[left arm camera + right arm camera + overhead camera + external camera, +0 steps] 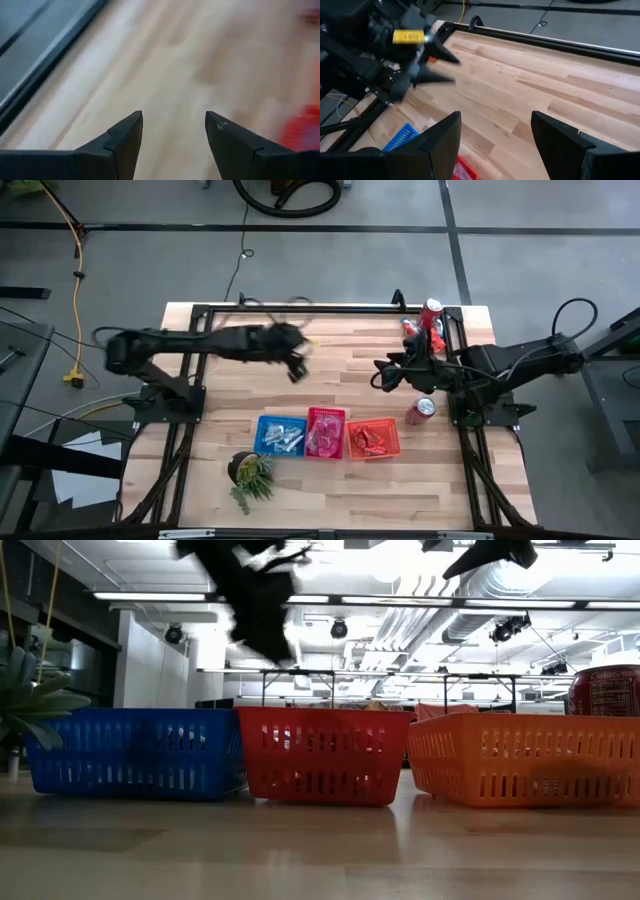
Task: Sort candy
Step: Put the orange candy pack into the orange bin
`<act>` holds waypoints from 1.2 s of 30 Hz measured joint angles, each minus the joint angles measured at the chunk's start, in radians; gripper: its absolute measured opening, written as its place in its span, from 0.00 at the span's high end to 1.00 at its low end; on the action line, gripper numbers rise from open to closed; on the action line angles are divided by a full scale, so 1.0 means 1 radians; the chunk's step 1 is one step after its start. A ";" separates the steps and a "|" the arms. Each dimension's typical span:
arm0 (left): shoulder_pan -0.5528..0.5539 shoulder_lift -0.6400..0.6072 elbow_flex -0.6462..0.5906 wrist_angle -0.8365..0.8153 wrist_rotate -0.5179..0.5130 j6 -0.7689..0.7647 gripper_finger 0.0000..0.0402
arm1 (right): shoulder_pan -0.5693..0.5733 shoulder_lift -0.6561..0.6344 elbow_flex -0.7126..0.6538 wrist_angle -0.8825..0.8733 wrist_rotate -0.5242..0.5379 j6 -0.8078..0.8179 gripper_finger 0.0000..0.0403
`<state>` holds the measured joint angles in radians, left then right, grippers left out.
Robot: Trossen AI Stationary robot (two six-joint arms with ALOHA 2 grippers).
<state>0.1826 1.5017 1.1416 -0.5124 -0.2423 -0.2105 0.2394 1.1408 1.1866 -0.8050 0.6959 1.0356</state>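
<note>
The candy lies in three small baskets near the table's near edge: silvery-blue packets (285,439) in the blue basket (264,423), pink ones (322,440) in the red basket (326,412), and red-orange ones (372,440) in the orange basket (393,424). My left gripper (297,368) (174,116) hangs open over bare wood beyond the baskets, with nothing between its fingers. My right gripper (382,377) (495,114) is also open and holds nothing; it hovers over the table's middle, right of the left one. The right wrist view shows the left gripper (427,62) farther off.
Red soda cans (420,410) stand at the far right corner (432,310) and near the orange basket. A small green potted plant (250,473) sits near the table's near edge, left of the baskets. Bare wood (340,355) spreads between both grippers and the far edge.
</note>
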 joint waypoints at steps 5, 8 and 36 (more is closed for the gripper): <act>0.151 -0.247 -0.297 -0.040 -0.182 -0.263 0.49 | -0.042 0.000 0.000 0.001 -0.054 -0.003 0.41; 0.249 -0.351 -0.434 -0.058 -0.241 -0.480 0.49 | -0.057 0.000 0.000 0.001 -0.069 -0.004 0.41; 0.596 -0.345 -0.689 -0.182 -0.268 -1.079 0.58 | -0.071 0.000 0.000 -0.032 -0.158 -0.027 0.41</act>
<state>0.7784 1.1564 0.4526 -0.6941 -0.5106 -1.2900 0.1688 1.1408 1.1866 -0.8374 0.5381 1.0083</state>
